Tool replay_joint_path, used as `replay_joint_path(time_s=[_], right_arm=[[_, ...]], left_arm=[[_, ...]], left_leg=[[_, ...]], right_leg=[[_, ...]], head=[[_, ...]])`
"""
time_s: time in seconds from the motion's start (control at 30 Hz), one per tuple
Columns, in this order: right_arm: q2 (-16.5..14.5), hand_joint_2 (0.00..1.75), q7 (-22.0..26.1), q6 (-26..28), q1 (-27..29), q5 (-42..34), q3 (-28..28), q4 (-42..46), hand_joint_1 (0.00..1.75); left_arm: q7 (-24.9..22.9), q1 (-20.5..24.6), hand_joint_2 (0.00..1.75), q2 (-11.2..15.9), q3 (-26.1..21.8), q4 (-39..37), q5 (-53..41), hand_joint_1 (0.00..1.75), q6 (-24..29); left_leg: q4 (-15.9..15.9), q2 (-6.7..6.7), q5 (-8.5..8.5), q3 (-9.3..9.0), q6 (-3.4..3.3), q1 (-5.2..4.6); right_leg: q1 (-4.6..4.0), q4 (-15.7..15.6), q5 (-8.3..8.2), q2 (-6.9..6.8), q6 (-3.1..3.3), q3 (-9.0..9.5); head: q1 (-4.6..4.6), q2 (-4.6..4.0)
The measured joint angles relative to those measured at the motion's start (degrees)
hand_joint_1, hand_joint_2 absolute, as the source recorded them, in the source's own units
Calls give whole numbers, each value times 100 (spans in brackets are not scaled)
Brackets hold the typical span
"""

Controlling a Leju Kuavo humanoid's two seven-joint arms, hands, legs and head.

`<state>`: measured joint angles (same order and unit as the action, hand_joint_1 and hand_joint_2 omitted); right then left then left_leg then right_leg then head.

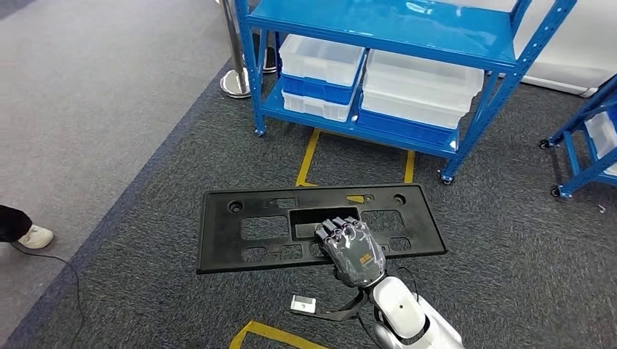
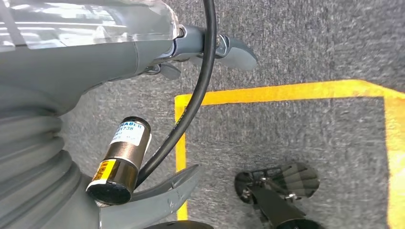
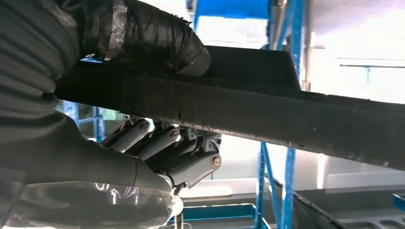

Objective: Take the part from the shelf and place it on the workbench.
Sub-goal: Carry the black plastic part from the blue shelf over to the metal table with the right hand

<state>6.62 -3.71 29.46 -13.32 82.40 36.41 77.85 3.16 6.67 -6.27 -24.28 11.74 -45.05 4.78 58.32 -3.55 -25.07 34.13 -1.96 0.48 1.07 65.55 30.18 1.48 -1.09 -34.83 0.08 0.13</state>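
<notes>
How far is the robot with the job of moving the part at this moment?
Done: the black part is off the blue shelf. In hand: the right robot hand grips it by its near edge, thumb on one face, fingers on the other, above the carpet. Left: placing it on the workbench, not seen here.

The part point(image 1: 247, 229) is a long, flat, black plastic panel, rectangular, with one large rectangular opening near its middle, smaller recessed windows to either side, and round holes near its far corners. It is being carried roughly level above the grey carpet, its long side running from nine o'clock to three o'clock across the head view. The shelf point(image 1: 407, 33), blue and stacked with clear bins, is standing beyond it at twelve o'clock. The right hand point(image 1: 351, 247) is gripping its near edge, fingers seemingly hooked into the central opening, thumb pressing the opposite face.
</notes>
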Motion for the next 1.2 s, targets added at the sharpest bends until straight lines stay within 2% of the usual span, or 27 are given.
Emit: replay_joint_path(time_s=[0.03, 0.1, 0.17, 0.23, 0.3, 0.33, 0.37, 0.4, 0.43, 0.5, 0.57, 0.6, 0.67, 0.73, 0.77, 0.8, 0.87, 0.9, 0.93, 0.97, 1.0, 1.07, 1.1, 1.2], right_arm=[[-1, 175, -1, 1, 1, 0, 0, 2, 162], [0, 175, 0, 1, 9, 1, 0, 8, 162], [-6, 175, 0, 1, 13, 3, 0, 15, 162], [-19, 175, -6, 3, 11, 9, -1, 22, 162], [-24, 175, -18, 7, 18, 25, -2, 26, 162], [-24, 175, -25, 10, 25, 38, -2, 27, 162], [-24, 175, -31, 13, 33, 52, -2, 27, 162], [-24, 175, -38, 17, 39, 68, -2, 26, 162], [-24, 175, -43, 21, 42, 81, -2, 25, 162], [-27, 175, -48, 26, 43, 104, -2, 26, 162], [-31, 175, -57, 30, 43, 137, -4, 30, 162], [-31, 175, -69, 33, 42, 159, -7, 33, 162], [-31, 175, -93, 36, 41, 196, -14, 52, 162], [-29, 175, -103, 36, 38, 213, -28, 83, 162], [-27, 175, -105, 38, 33, 215, -37, 97, 162], [-25, 175, -105, 41, 29, 216, -48, 105, 162], [-13, 175, -105, 48, 36, 216, -67, 111, 162], [-2, 175, -105, 48, 44, 217, -73, 110, 162], [7, 175, -104, 48, 52, 217, -75, 110, 162], [14, 175, -103, 47, 54, 218, -75, 110, 162], [17, 175, -99, 46, 53, 218, -76, 110, 162], [17, 175, -90, 43, 50, 215, -76, 110, 162], [17, 175, -85, 42, 50, 213, -76, 110, 162], [17, 175, -84, 42, 50, 212, -76, 110, 162]], left_arm=[[9, 19, 175, 1, 0, 4, -1, 0, -1], [15, 48, 175, 2, 0, 14, -3, 0, -1], [19, 50, 175, 13, 0, 20, -4, 0, -1], [36, 49, 175, 26, 0, 21, -9, 0, -9], [44, 72, 175, 30, 0, 22, -36, 0, -30], [34, 82, 175, 28, 0, 22, -55, 0, -40], [18, 82, 175, 27, 0, 22, -75, 0, -48], [-1, 70, 175, 25, 0, 22, -92, 0, -50], [-19, 50, 175, 24, 0, 22, -103, 0, -49], [-52, 8, 175, 27, 0, 22, -113, 0, -36], [-79, -11, 175, 31, 0, 22, -96, 0, -22], [-82, -21, 175, 33, 0, 22, -81, 0, -19], [-52, -52, 175, 32, -3, 22, -55, 0, -22], [5, -79, 175, 23, -10, 22, -33, 0, -25], [32, -78, 175, 19, -18, 22, -20, 0, -25], [57, -69, 175, 15, -30, 22, -8, 0, -25], [92, -37, 175, 5, -63, 22, 5, 0, -24], [103, -26, 175, -2, -78, 22, 9, 0, -24], [108, -24, 175, -8, -88, 22, 12, 0, -25], [109, -29, 175, -14, -96, 22, 14, 0, -26], [109, -34, 175, -19, -99, 22, 16, 0, -29], [107, -37, 175, -33, -102, 22, 16, 0, -34], [106, -36, 175, -39, -103, 22, 16, 0, -36], [106, -34, 175, -42, -103, 22, 16, 0, -36]], left_leg=[[27, -60, 1, 24, 29, -3], [46, -168, 27, 86, 112, 2], [38, -262, 58, 131, 198, 19], [219, -114, -71, 224, 255, 14], [808, 164, -415, 483, 294, 11], [1182, 241, -589, 649, 311, 19], [1473, 284, -695, 772, 323, 25], [1588, 308, -703, 807, 330, 28], [1481, 326, -607, 728, 329, 29], [741, 445, -271, 311, 295, 18], [122, 602, -97, -17, 225, -30], [11, 634, -93, -63, 191, -54], [-22, 541, -73, -58, 125, -65], [-83, 457, -29, -78, 67, -37], [-116, 425, -4, -88, 36, -17], [-127, 394, 11, -84, 17, -10], [-130, 307, 31, -61, -16, -5], [-125, 249, 36, -50, -21, -6], [-117, 190, 39, -42, -22, -6], [-105, 127, 39, -37, -18, -4], [-87, 62, 36, -35, -9, 1], [-42, -45, 21, -29, 17, 10], [-26, -75, 15, -26, 27, 12], [-18, -88, 12, -24, 32, 13]], right_leg=[[13, -324, -116, 126, 11, 145], [12, -577, -149, 287, 38, 233], [7, -615, -184, 192, 95, 226], [24, -668, -228, 62, 177, 243], [10, -693, -245, -84, 227, 246], [-5, -691, -245, -164, 238, 239], [-17, -688, -243, -239, 240, 231], [-25, -685, -242, -310, 242, 226], [-29, -682, -238, -372, 241, 225], [-36, -679, -226, -480, 230, 239], [-66, -671, -210, -577, 195, 248], [-78, -669, -206, -621, 172, 251], [-91, -681, -204, -709, 117, 261], [-79, -653, -157, -664, 61, 265], [-74, -553, -74, -561, 40, 225], [-58, -348, 59, -423, 27, 135], [-44, 333, 407, -222, 7, -186], [-37, 666, 528, -183, -3, -348], [-32, 853, 551, -168, -11, -443], [-25, 832, 460, -160, -16, -438], [-13, 586, 273, -139, -18, -323], [18, -107, -115, -33, -17, 12], [29, -334, -223, 17, -16, 123], [35, -428, -260, 50, -15, 169]], head=[[-1, 0], [-2, 0], [-1, 0], [-18, 0], [-41, 0], [-48, 0], [-47, 0], [-48, 0], [-48, 0], [-48, 0], [-47, 0], [-45, 0], [-43, 0], [-43, 0], [-41, 0], [-39, 0], [-35, 0], [-35, 0], [-35, 0], [-34, 0], [-34, 0], [-34, 0], [-34, 0], [-34, 0]])
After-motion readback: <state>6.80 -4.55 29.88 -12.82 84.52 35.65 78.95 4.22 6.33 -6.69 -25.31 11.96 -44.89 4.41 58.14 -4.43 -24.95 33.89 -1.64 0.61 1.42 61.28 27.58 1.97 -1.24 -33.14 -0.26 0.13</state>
